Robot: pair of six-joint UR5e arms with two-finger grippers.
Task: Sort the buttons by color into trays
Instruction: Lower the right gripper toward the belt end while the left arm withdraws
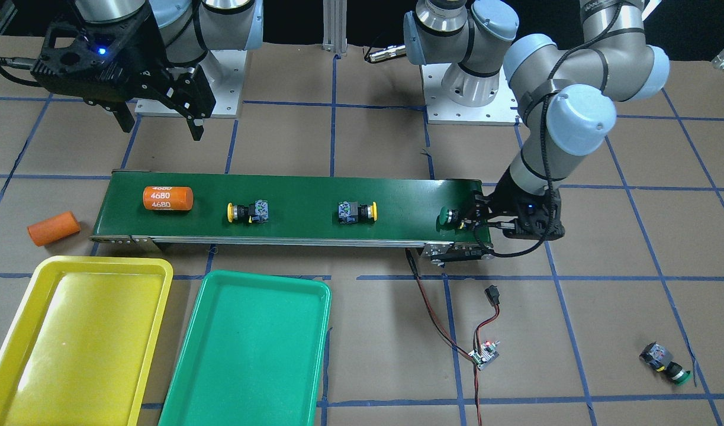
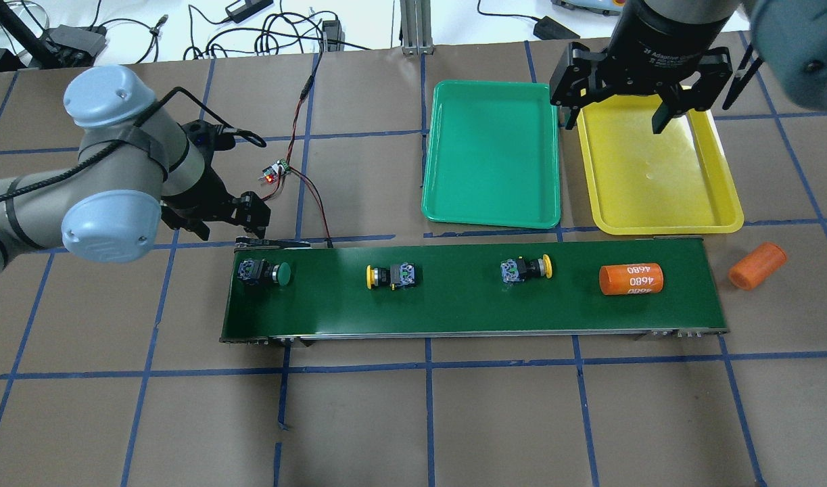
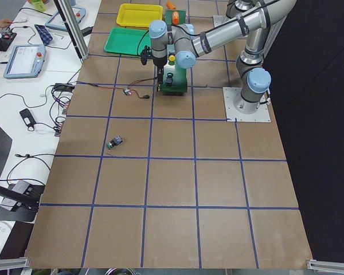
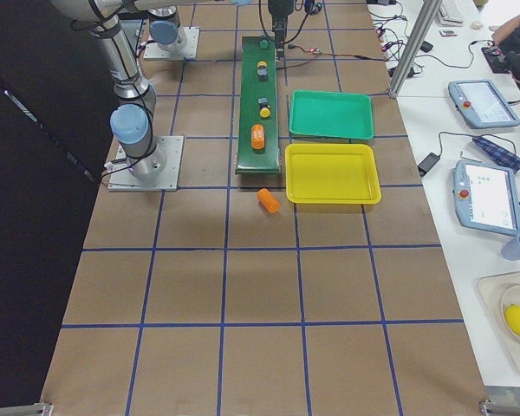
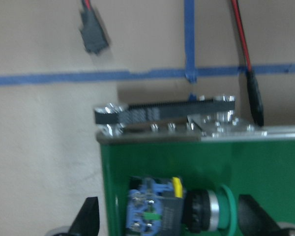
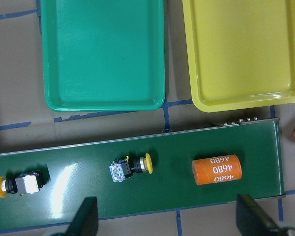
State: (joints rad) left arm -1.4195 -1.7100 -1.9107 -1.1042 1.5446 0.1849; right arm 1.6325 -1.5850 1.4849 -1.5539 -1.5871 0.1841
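**Front-facing camera:** A brown, paper-like table (image 1: 362,148) gridded with blue tape bears a long dark-green conveyor belt (image 1: 302,192). On the belt lie an orange cylinder (image 1: 168,198) printed "4680" and two yellow-capped buttons (image 1: 248,212) (image 1: 357,212). At the belt's end, a green-capped button (image 1: 447,217) lies just beside the left gripper (image 1: 471,218). A second green button (image 1: 665,362) lies well apart on the table. The glossy, round-cornered yellow tray (image 1: 89,331) and green tray (image 1: 249,355) sit side by side near the belt.

**Overhead camera:** The right gripper (image 2: 616,115) hangs high, fingers spread, gripping nothing.

**Left wrist camera:** The left gripper's black fingers (image 5: 91,221) stand wide apart on either side of the green-capped button, unclenched. The button's body is blue-grey and blocky.

**Right wrist camera:** Both trays, the belt and the "4680" cylinder show beyond the parted fingertips.
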